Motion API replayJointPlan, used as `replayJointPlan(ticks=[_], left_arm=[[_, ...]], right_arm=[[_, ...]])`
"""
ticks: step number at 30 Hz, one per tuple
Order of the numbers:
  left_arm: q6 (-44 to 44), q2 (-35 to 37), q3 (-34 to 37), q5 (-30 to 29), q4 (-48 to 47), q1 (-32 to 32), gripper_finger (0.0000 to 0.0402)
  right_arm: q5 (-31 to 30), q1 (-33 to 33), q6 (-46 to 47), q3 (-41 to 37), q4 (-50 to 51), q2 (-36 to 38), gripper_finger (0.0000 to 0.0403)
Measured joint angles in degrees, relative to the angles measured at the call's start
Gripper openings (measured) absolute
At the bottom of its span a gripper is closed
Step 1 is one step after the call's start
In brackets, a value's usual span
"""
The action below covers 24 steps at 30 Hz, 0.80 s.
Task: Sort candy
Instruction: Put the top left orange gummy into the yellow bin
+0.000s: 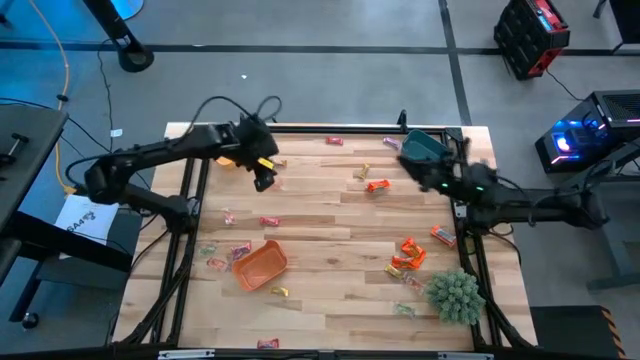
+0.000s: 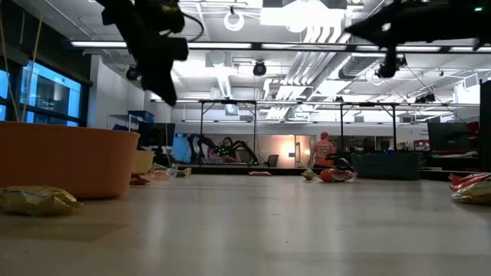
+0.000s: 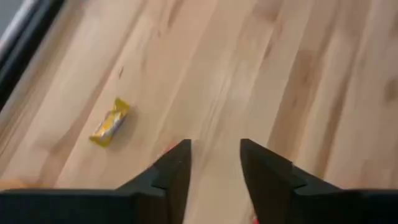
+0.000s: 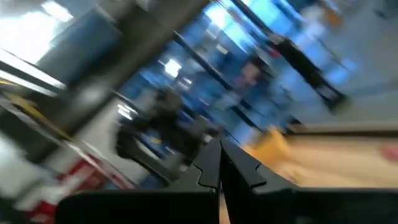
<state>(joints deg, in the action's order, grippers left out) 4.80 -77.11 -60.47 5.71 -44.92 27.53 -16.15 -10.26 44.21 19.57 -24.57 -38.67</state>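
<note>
My left gripper (image 3: 214,163) hangs over bare wood at upper left of the high view, fingers parted and holding nothing, ready for a yellow candy (image 3: 110,122) lying just beside. My right gripper (image 4: 219,163), pinched shut and empty, moves at upper right, by the teal tray (image 1: 424,148).

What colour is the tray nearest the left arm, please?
Yellow tray, partly hidden in the high view.

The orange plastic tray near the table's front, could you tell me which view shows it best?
The high view: the orange plastic tray shows whole from above, candy scattered around. The low view shows only its side wall. Neither wrist view shows it.
</note>
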Motion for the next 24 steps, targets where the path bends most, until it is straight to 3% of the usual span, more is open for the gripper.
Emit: replayJointPlan(ticks=[4,8,11,15,19,24], left_arm=[[3.6,-4.6,0.0,-6.0,0.2,-1.5,0.0185],[7.4,-10.4,0.0,-9.1,-0.9,-2.1,0.0215],[10.1,-14.4,0.0,-10.3,-1.5,-2.7,0.0226],[13.6,-19.0,0.0,-16.1,-1.2,-3.3,0.023],[17.2,-23.5,0.0,-17.4,0.4,-3.0,0.023],[18.5,-27.7,0.0,-24.4,3.9,-2.1,0.023]], right_arm=[[5.6,-2.4,-0.2,5.4,7.0,-8.8,0.0014],[11.3,-4.3,-4.1,10.0,10.9,-15.0,0.0054],[11.7,-4.8,-7.5,13.1,15.1,-17.8,0.009],[11.7,-4.8,-11.8,15.5,18.2,-20.2,0.0127],[11.7,-4.8,-13.0,16.1,17.9,-21.0,0.0137],[11.5,-4.8,-13.4,16.1,17.9,-21.0,0.0138]])
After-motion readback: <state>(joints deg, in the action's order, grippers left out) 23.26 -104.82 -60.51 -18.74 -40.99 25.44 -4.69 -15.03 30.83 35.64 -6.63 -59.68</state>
